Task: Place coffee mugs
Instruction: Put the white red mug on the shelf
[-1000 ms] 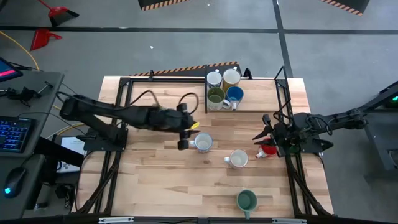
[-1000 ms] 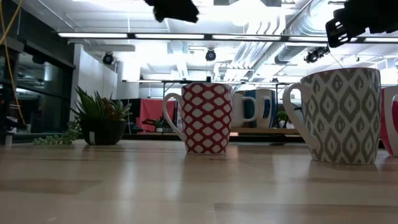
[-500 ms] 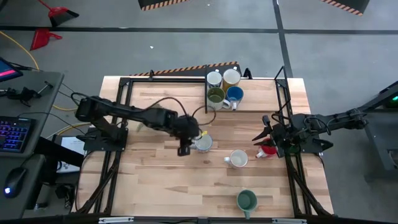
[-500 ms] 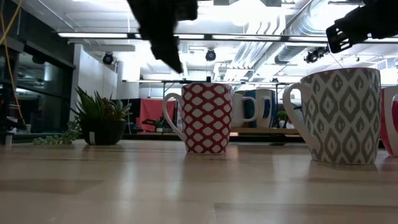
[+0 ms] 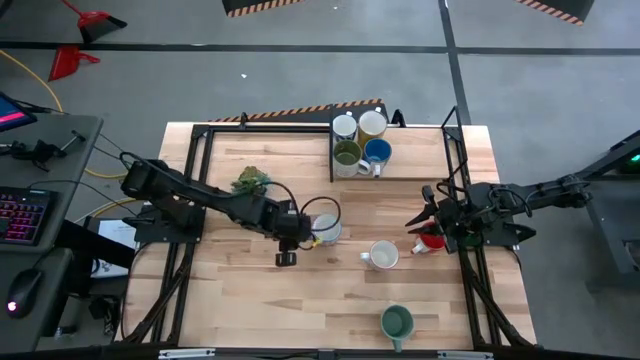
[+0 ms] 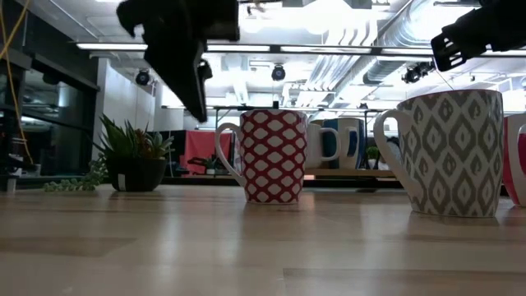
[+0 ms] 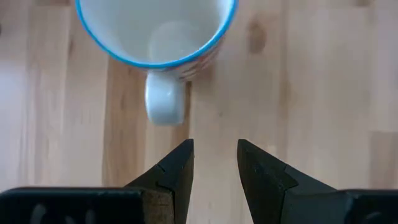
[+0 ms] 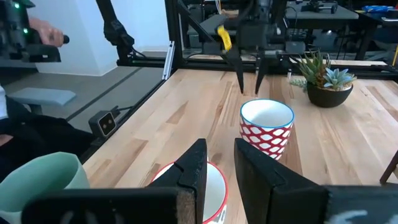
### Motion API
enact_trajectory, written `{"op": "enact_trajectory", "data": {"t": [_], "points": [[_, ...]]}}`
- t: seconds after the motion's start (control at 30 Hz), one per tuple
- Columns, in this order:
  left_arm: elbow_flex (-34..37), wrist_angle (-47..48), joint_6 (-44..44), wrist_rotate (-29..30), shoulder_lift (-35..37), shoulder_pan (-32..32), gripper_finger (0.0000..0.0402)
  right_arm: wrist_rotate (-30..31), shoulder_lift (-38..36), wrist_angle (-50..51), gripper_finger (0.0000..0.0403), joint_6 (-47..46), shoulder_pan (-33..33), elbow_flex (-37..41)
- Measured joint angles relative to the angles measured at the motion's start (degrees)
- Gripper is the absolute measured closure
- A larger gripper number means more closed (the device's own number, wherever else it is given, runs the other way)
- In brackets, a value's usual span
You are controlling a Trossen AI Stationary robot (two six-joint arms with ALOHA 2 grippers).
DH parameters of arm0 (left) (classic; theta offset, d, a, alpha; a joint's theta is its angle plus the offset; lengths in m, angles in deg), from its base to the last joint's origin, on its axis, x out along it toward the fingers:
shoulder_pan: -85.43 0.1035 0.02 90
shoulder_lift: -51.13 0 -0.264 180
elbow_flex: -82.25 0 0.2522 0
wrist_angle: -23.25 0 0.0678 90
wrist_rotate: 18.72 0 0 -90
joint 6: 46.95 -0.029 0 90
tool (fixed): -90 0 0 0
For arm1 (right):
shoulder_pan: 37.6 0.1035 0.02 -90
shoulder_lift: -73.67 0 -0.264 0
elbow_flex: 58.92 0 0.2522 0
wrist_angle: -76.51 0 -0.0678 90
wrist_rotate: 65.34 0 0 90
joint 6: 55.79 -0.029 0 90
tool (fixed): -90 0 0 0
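Item: red-and-white patterned mug (image 5: 326, 229), blue-rimmed, upright near the middle of the worktop (image 5: 240, 290), handle toward the left gripper (image 5: 284, 245).

Material (judged): glazed ceramic; rigid, moderately heavy for its size, slick, chips if knocked or dropped.

Best hold (judged): the handle loop, or one finger inside the rim and one outside the wall.

Left gripper: poised just beside the handle, jaws parted and empty (gap to the right of the handle in the wrist view).

Right gripper (image 5: 428, 222): at the right edge, above a red mug (image 5: 432, 240), jaws slightly apart, nothing held.

Other stock: grey patterned mug (image 5: 383, 255) and green mug (image 5: 396, 322) loose; four mugs (image 5: 360, 141) grouped at the far edge.
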Motion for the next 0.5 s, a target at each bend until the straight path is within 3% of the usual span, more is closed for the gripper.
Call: {"op": "enact_trajectory", "data": {"t": [0.27, 0.5], "points": [[0.7, -2.7, 0.0, 0.9, -4.6, -0.2, 0.0291, 0.0, 0.0, -0.1, 0.0339, 0.0, 0.0, 0.0], [0.7, -3.0, -0.1, 1.0, -5.9, 0.3, 0.0336, 0.0, 0.0, -0.1, 0.0339, 0.0, 0.0, 0.0]]}}
